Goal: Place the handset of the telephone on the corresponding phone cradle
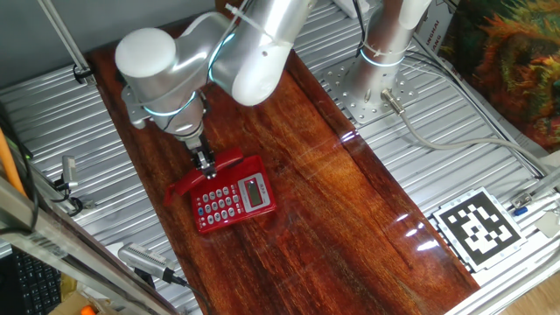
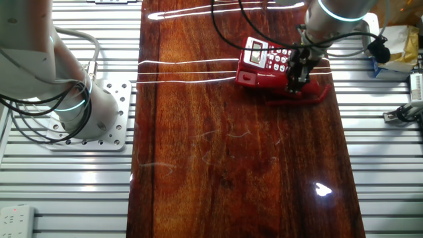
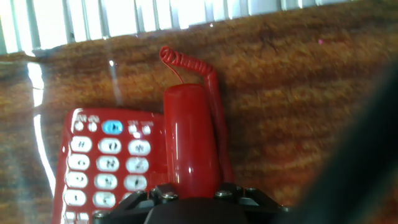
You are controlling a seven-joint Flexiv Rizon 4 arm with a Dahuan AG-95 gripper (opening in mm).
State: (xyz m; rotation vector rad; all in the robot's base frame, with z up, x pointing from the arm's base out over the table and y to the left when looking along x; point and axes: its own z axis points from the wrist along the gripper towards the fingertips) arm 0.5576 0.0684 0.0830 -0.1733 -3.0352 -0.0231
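The red handset (image 3: pixel 190 140) lies along the right edge of the red phone cradle (image 3: pixel 102 165), beside its grey-white keypad; whether it is seated in the recess I cannot tell. Its coiled red cord (image 3: pixel 180 62) loops out past its far end. My gripper (image 3: pixel 196 194) is shut on the handset's near part, with one finger (image 3: pixel 163 194) on each side. In one fixed view the gripper (image 1: pixel 205 164) stands upright over the handset (image 1: pixel 229 161) at the back edge of the cradle (image 1: pixel 236 203). In the other fixed view the gripper (image 2: pixel 295 79) hides most of the handset (image 2: pixel 313 94) beside the cradle (image 2: pixel 261 61).
The phone sits on a dark glossy wooden board (image 1: pixel 332 201) laid over ribbed metal table panels (image 1: pixel 437 149). A black-and-white marker tag (image 1: pixel 479 226) lies at the right. A second arm's base (image 2: pixel 79 109) stands on the metal beside the board.
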